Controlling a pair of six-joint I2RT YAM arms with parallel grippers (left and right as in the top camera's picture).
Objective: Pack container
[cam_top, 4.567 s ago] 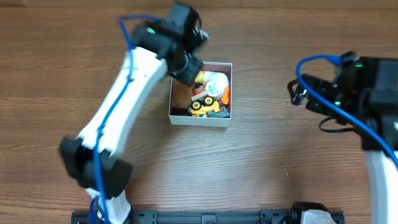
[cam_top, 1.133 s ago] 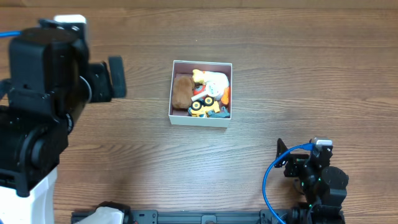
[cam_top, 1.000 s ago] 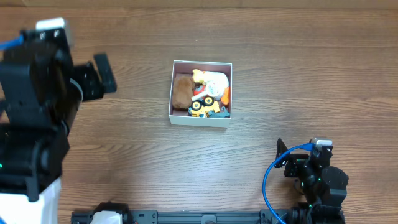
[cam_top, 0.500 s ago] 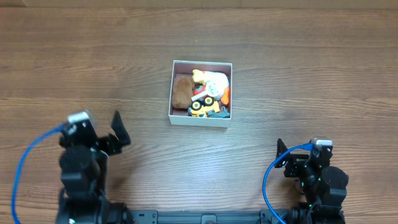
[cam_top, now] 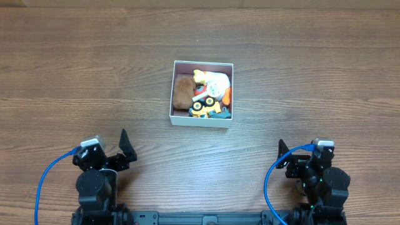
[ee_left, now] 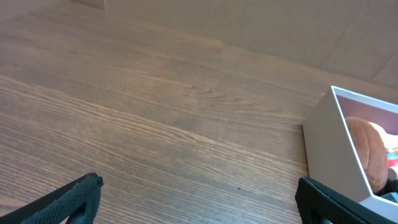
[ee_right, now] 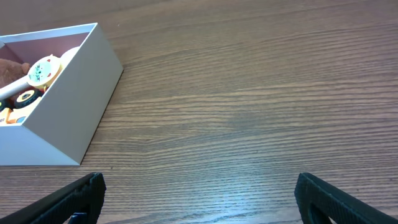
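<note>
I log one container (cam_top: 201,120) holding toys (cam_top: 209,94), with left gripper (ee_left: 199,190) and right gripper (ee_right: 200,185) well apart from it on its robot-facing side, both spread wide and empty.

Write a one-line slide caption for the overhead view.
Container of toys on the wooden table; left tool and right tool open and empty at the near edge.

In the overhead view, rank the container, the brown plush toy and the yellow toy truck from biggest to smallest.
1. container
2. brown plush toy
3. yellow toy truck, clearly smallest, though other toys crowd it
</note>
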